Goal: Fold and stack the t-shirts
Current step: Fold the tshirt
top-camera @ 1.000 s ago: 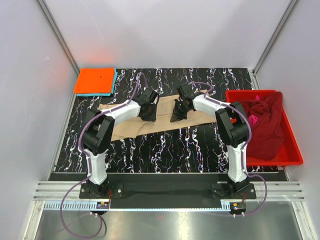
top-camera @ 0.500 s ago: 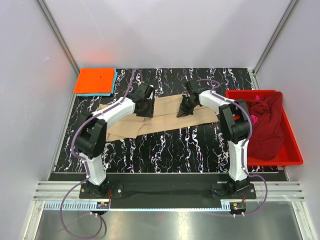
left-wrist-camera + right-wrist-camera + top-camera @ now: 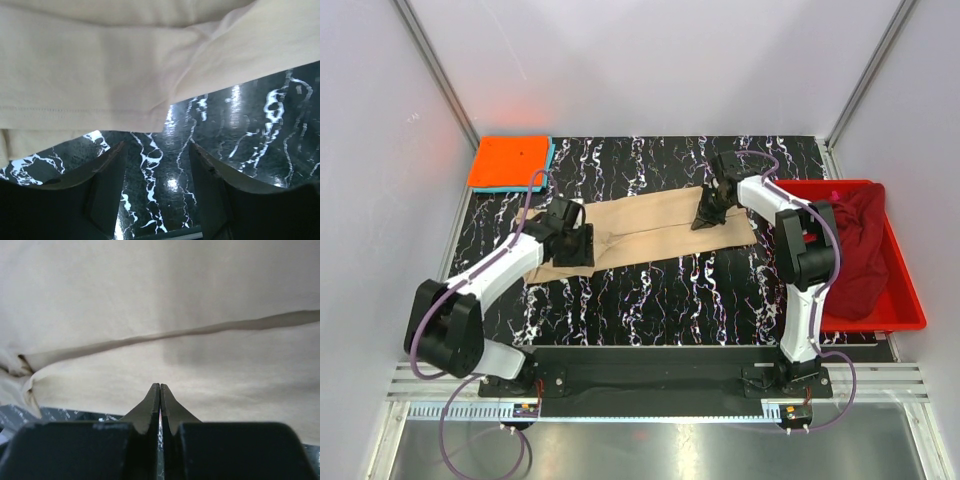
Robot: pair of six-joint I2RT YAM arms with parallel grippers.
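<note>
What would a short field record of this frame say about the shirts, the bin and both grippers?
tan shirt: spread flat as a long strip, mid-table
folded stack: orange shirt on top of light blue shirt, far left corner
maroon shirt: bunched inside red bin
left gripper: open, empty, over the tan shirt's left part
right gripper: shut, tips at the tan shirt's right part; no cloth is pinched
</note>
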